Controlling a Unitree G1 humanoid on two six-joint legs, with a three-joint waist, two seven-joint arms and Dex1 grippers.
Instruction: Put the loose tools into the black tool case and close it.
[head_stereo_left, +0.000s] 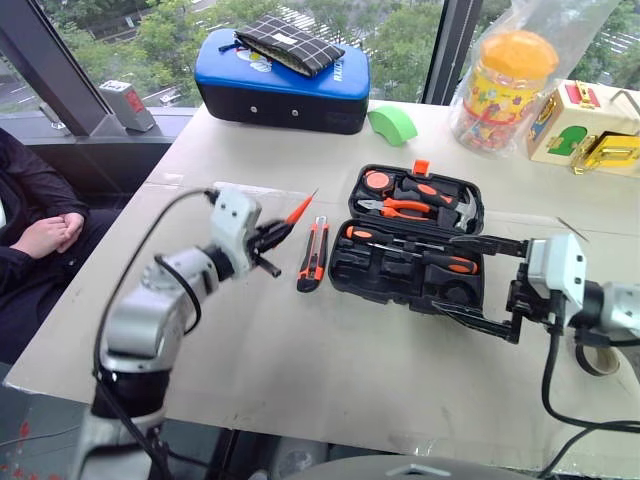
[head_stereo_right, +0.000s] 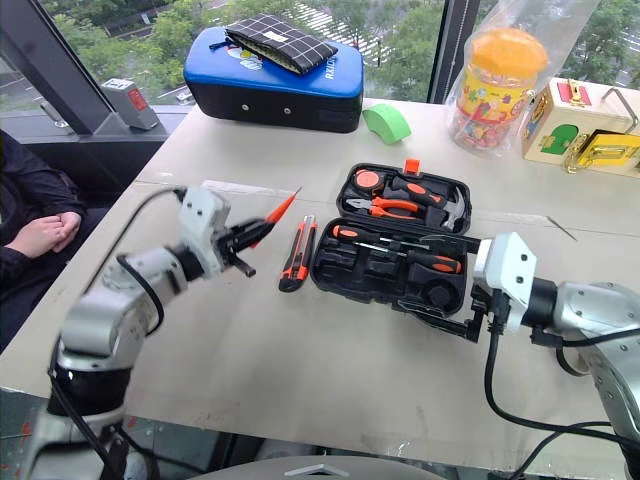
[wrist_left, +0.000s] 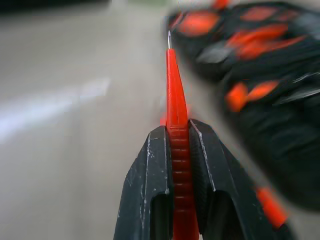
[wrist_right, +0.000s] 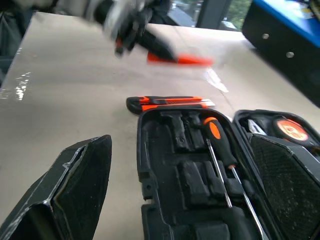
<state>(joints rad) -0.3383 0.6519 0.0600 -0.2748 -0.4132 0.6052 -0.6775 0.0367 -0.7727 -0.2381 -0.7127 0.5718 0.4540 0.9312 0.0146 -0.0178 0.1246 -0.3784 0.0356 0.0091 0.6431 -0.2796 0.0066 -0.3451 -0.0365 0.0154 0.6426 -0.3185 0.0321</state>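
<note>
Orange and thin, the slim screwdriver (head_stereo_left: 298, 211) is pinched tight in the left end effector (head_stereo_left: 268, 240), above the worktop (head_stereo_left: 300, 350). Just past its tip lie the utility knife (head_stereo_left: 314, 254) and the open black tool case (head_stereo_left: 408, 238), with two screwdrivers (head_stereo_left: 410, 255) already inside. The right end effector (head_stereo_left: 487, 283) gapes wide beside the case. Knife, slim screwdriver and closing are left.

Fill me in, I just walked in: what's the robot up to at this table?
It is packing tools into the open black case. The left gripper is shut on a slim orange screwdriver, held above the table left of the case. The right gripper is open at the case's near right side, holding nothing. Two screwdrivers already lie in the case; the utility knife lies on the table beside it.
</note>
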